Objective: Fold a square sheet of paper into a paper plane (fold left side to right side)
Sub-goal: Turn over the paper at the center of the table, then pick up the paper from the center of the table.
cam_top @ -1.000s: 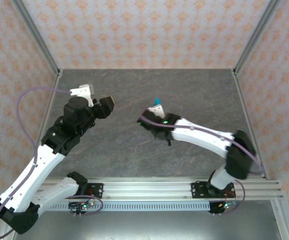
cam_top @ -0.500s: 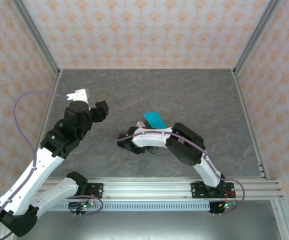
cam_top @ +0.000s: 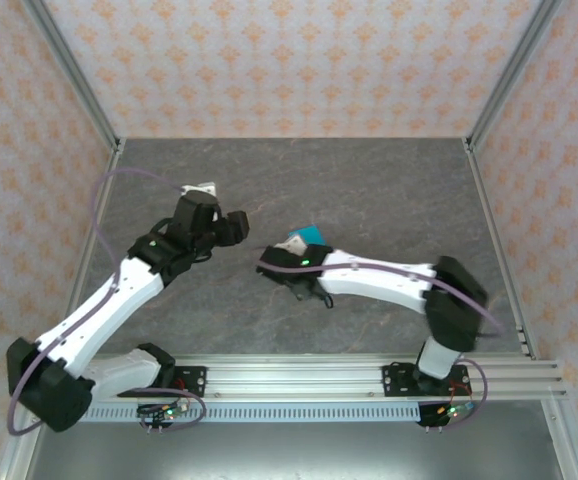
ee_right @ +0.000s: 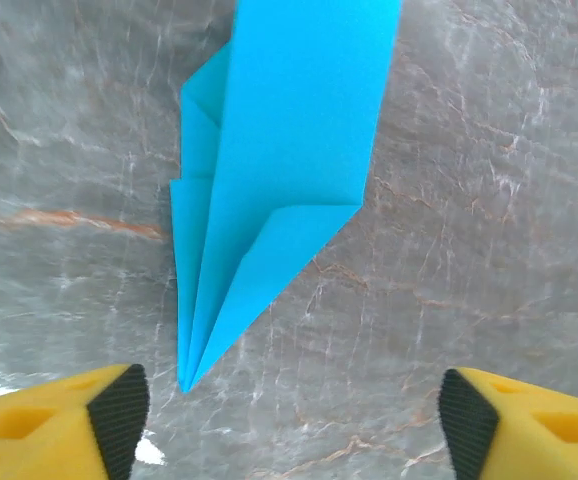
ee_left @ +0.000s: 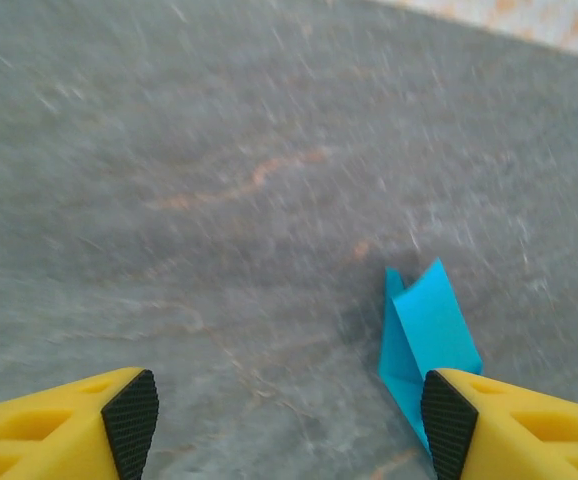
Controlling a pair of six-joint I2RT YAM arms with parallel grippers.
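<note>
The square sheet of paper is folded into a cyan-blue paper plane [cam_top: 309, 237] that lies flat on the grey table, free of both grippers. In the right wrist view the paper plane [ee_right: 269, 190] points its narrow tip toward my right gripper [ee_right: 294, 420], which is open, and the tip ends just short of the left finger pad [ee_right: 119, 415]. In the top view my right gripper [cam_top: 294, 264] sits just in front of the plane. My left gripper [cam_top: 237, 226] is open to the left of it, and the paper plane [ee_left: 424, 335] shows beside its right fingertip [ee_left: 449, 420].
The grey marbled table [cam_top: 369, 190] is enclosed by patterned walls at the back and both sides. An aluminium rail [cam_top: 299, 378] with the arm bases runs along the near edge. A purple cable [cam_top: 134, 175] loops above the left arm.
My right gripper has opened and let go of the paper plane, which now lies on the table. The left arm has swung to the right, toward the plane.
</note>
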